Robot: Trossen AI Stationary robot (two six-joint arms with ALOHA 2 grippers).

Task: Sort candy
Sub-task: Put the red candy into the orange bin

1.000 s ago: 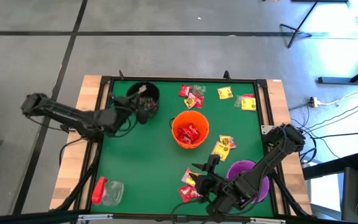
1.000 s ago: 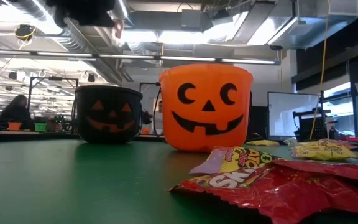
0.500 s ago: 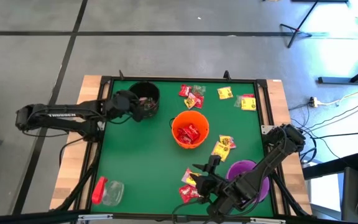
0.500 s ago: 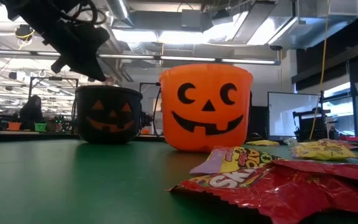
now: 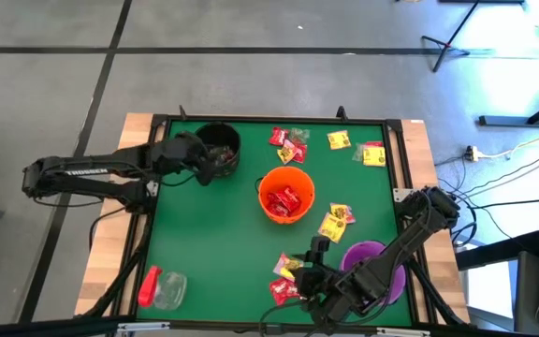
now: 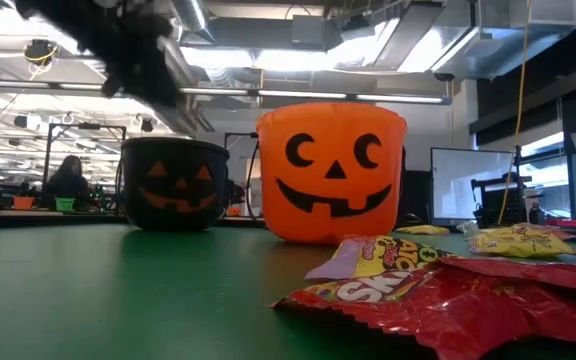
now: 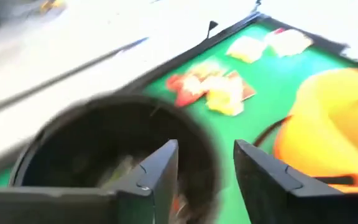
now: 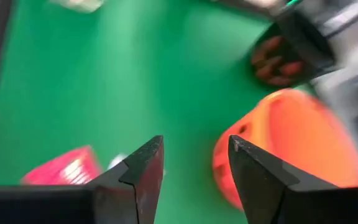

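We see the left gripper (image 5: 215, 161) poised over the black bucket (image 5: 219, 142) at the table's far left corner; its fingers (image 7: 157, 171) stand apart with nothing between them, and the bucket's mouth sits directly beneath, some wrapped pieces lying blurred inside it. The right gripper (image 5: 304, 269) hovers near the front edge, beside the purple bucket (image 5: 374, 260); its fingers (image 8: 143, 167) are likewise parted and empty, with bare green table (image 5: 204, 243) showing through the gap.

The candy (image 5: 288, 145) lies scattered in several spots. One red and yellow cluster rests at the far edge just beyond the orange bucket (image 5: 286, 195), well apart from the left gripper. Yellow packets (image 5: 372, 154) sit near the far right corner. Red pieces (image 5: 285, 200) fill the orange bucket. A yellow and red bunch (image 5: 335, 220) lies between the orange and purple buckets. Closest to the right gripper, red packets (image 5: 284, 285) rest on the mat just beside its tips, not touching that we can tell. A red-capped clear jar (image 5: 161, 287) lies at the front left
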